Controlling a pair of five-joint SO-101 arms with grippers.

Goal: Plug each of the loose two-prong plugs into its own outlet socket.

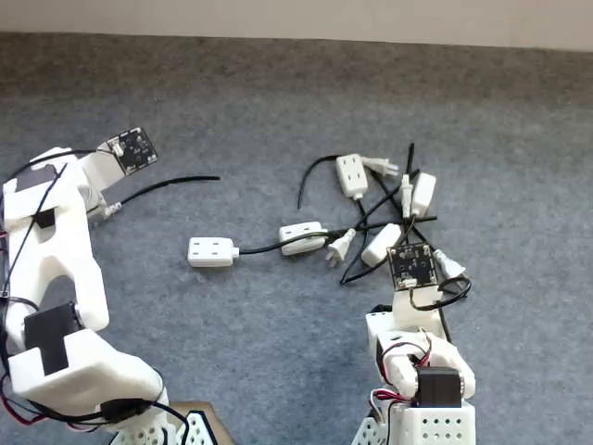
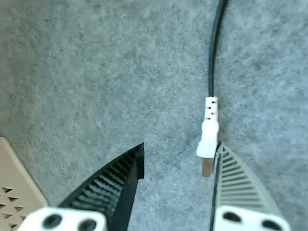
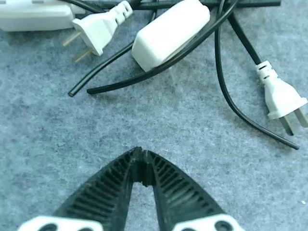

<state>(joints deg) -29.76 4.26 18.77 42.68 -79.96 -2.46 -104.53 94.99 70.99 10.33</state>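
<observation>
Nearly at the worktop's left edge, a loose white plug lies just beside the pale fingertip of my left pincer, whose jaws gape wide, gripping nothing. My right pincer is pressed closed, empty, near a white socket block right of the middle.

socket cropped, plug cord cut off

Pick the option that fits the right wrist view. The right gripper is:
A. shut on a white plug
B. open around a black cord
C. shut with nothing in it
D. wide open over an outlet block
C: the right gripper is closed tip to tip over bare carpet, and the white plugs lie beyond its tips, untouched.
</observation>
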